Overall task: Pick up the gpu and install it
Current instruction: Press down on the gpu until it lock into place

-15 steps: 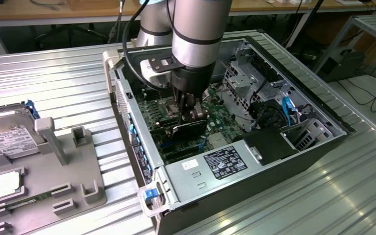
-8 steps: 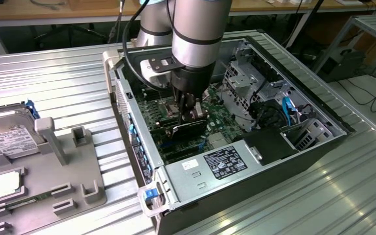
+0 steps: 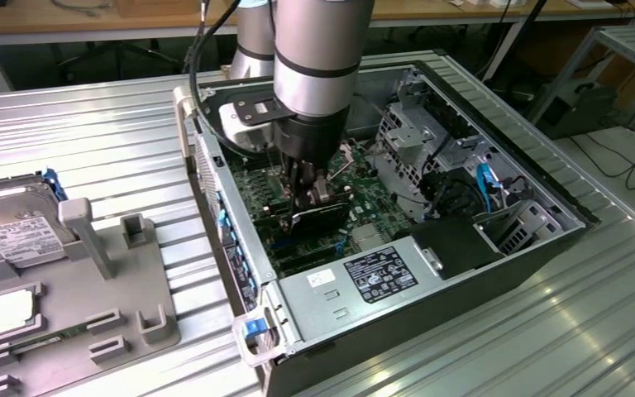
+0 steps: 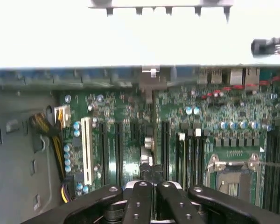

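Fixture tray [image 3: 130,322]: nearest, at the exterior view's left on the ribbed metal bench [image 3: 108,149]; grey moulded plastic, carrying a silver hard drive [image 3: 14,227] with white label and a small square processor chip [image 3: 11,310].
Computer case [image 3: 329,298]: lying open on its side, bare steel walls, labelled power supply [image 3: 379,273] at the near end.
Pincer [image 3: 308,194]: lowered inside the case, black linked fingers [image 4: 140,205] drawn close together, clamped on the gpu.
Gpu [image 3: 320,217]: thin black card held edge-down, just above or touching the green motherboard [image 4: 130,140]; contact hard to judge.
Step in hand: installing; card apparently over the long dark expansion slots [image 4: 109,151] beside a white slot [image 4: 87,149].
Next move calls for: straight, even downward pressure, card edge lined up with one slot, bracket end meeting the case wall.
Farther: drive cage [image 3: 412,141] of perforated metal, blue cable [image 3: 485,178], wooden desk [image 3: 130,16] behind.
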Available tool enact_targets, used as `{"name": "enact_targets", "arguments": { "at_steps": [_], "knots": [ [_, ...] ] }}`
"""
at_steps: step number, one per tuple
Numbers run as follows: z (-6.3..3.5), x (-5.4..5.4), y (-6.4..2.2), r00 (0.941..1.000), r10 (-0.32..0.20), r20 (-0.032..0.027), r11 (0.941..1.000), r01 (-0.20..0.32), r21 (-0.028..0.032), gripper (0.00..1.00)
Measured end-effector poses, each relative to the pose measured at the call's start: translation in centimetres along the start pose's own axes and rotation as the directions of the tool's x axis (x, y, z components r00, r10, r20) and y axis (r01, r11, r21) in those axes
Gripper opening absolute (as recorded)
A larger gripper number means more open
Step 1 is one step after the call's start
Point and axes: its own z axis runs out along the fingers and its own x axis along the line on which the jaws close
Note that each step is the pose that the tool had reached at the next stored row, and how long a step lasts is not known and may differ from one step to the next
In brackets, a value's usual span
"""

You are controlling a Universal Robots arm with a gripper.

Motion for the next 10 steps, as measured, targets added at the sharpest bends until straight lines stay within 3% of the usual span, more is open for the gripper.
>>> {"name": "enact_targets", "arguments": {
  "at_steps": [4, 10],
  "knots": [
    [0.06, 0.0, 1.58, 1.0000, 0.000, 0.0002, 1.0000, 0.000, 0.0002, 0.11],
    [0.06, 0.0, 1.68, 1.0000, 0.000, 0.0001, 1.0000, 0.000, 0.0001, 0.11]
  ]
}}
